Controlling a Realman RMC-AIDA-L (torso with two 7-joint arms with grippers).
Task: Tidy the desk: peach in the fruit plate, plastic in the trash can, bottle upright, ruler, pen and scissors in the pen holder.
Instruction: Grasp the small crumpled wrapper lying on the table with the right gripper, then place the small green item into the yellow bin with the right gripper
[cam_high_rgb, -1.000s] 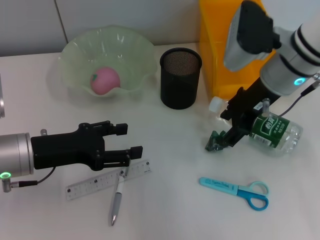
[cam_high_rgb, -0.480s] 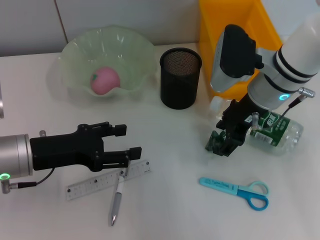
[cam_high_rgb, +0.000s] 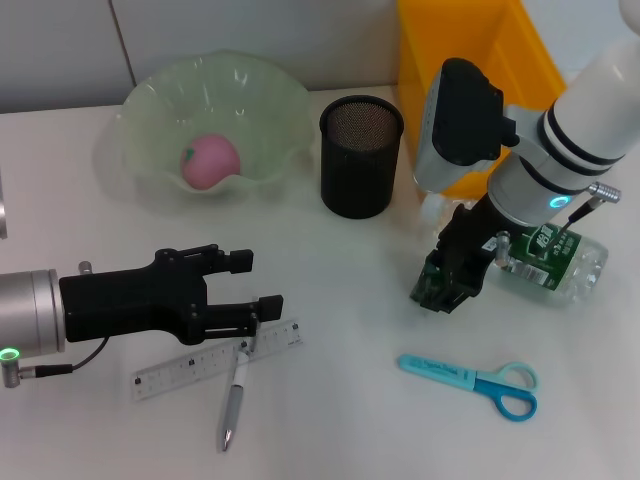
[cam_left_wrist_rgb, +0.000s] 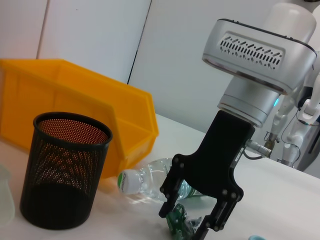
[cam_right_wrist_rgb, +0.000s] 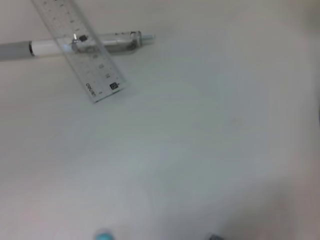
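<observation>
Plastic (cam_high_rgb: 437, 285) lay between my right gripper's (cam_high_rgb: 446, 291) spread fingers, beside the bottle (cam_high_rgb: 548, 262); left gripper (cam_high_rgb: 253, 285) hovered open over the ruler (cam_high_rgb: 190, 371).

My left gripper (cam_high_rgb: 255, 283) is matt black plastic on a brushed metal arm; my right gripper (cam_high_rgb: 440, 290) is the same matt black below a glossy white shell. The pen holder (cam_high_rgb: 361, 156) is black wire mesh. The bowl (cam_high_rgb: 270, 95) is frosted translucent plastic, the bottle (cam_high_rgb: 555, 262) clear and crinkled, the bin (cam_left_wrist_rgb: 75, 95) smooth glossy yellow plastic, the ruler (cam_right_wrist_rgb: 82, 42) transparent.
</observation>
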